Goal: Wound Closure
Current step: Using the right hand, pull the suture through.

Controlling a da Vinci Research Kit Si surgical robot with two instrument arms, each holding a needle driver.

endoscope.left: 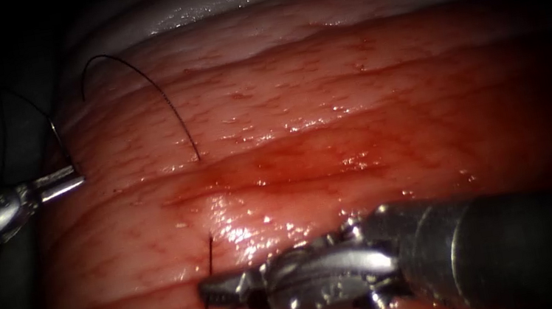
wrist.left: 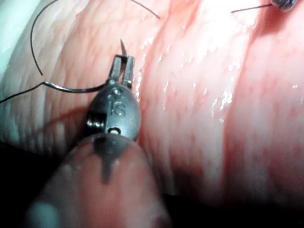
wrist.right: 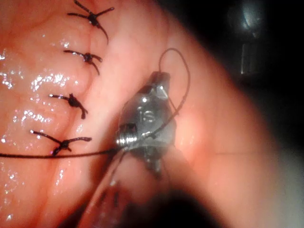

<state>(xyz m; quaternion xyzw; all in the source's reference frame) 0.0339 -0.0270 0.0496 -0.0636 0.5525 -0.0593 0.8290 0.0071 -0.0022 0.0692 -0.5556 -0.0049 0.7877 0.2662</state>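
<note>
**A:** Right, where is your needle (wrist.left: pixel 80 88) now?

**B:** You have it in the left claw (endoscope.left: pixel 63 181), well off to the left of the cut (endoscope.left: pixel 272 177), at the tissue's (endoscope.left: pixel 355 89) left edge. The left wrist view shows the jaws closed across the needle near its pointed end: the tip pokes out just past them, and the curved body sweeps away on the other side to where the thread (endoscope.left: pixel 145 86) joins. The needle is out of the tissue, in the air above it.

**A:** Why hold it so far out?

**B:** My guess is that it keeps the point away from the wound and the slack clear of your other tool. Near the needle the thread's loose tail arches up, over, and down into the tissue just above the cut.

**A:** And the right claw (endoscope.left: pixel 227 290)?

**B:** It lies low, below the cut, its shaft coming in from the right and nearly flat along the surface, tip pointing left. The jaws look closed, with a short dark end of thread rising from the tissue just beside the tip and a small loop under it. I judge you are pinching thread there, though the grip itself is hard to make out. In the right wrist view, thread drapes over the tool's body, and a taut strand runs from it across the tissue beside a row of knotted stitches (wrist.right: pixel 71 100).

**A:** The left arm's pose?

**B:** Nearly level, wrist straight, jaws pointing right toward the tissue.
</note>
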